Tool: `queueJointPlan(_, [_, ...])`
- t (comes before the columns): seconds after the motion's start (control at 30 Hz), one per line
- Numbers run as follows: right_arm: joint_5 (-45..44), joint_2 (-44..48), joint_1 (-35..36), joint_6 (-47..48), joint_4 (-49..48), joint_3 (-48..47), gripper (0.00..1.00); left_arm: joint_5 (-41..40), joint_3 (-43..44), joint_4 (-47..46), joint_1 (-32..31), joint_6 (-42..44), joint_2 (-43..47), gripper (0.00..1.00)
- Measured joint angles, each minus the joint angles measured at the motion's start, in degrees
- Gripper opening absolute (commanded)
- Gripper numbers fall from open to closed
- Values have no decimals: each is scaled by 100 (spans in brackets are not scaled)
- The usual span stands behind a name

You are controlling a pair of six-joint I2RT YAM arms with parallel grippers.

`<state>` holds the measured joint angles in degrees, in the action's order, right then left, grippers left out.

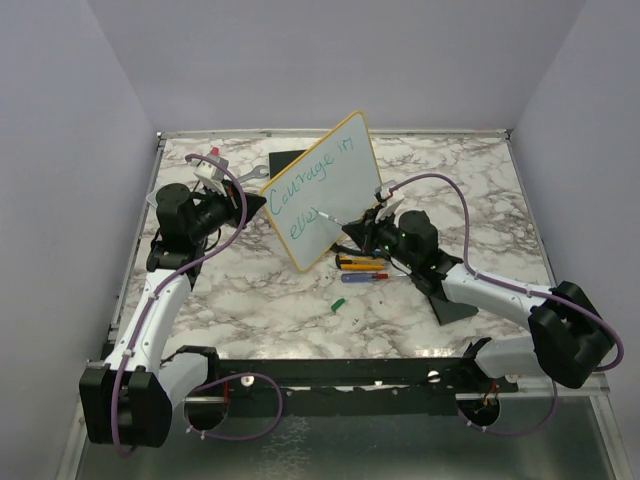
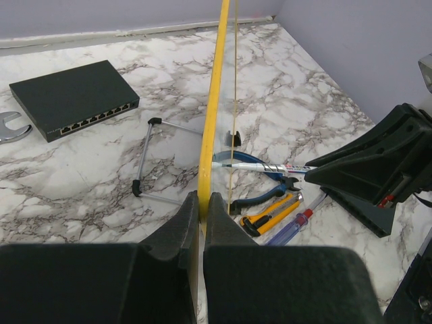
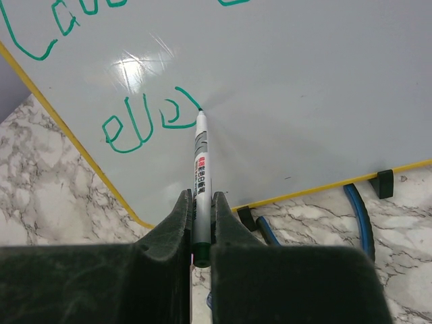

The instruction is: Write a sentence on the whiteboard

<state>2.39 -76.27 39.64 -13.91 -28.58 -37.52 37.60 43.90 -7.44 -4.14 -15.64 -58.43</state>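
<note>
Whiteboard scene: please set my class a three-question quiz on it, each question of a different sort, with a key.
1. True or false: the left gripper is shut on the yellow rim of the whiteboard.
2. The right gripper holds: A, a marker pen; B, a ruler; C, a spoon.
3. Fill in: the pen's tip meets the board at the ____ line of the sentence.
Key: 1 true; 2 A; 3 lower.

The left tool is clamped on the rim of the whiteboard. The right tool, facing the whiteboard's front, pinches a marker.
</note>
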Motion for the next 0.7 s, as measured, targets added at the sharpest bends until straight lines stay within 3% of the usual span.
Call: queueJointPlan(0.7, [4,4,0,164,323,-350,0,0,0,-2,0,-2,0,0])
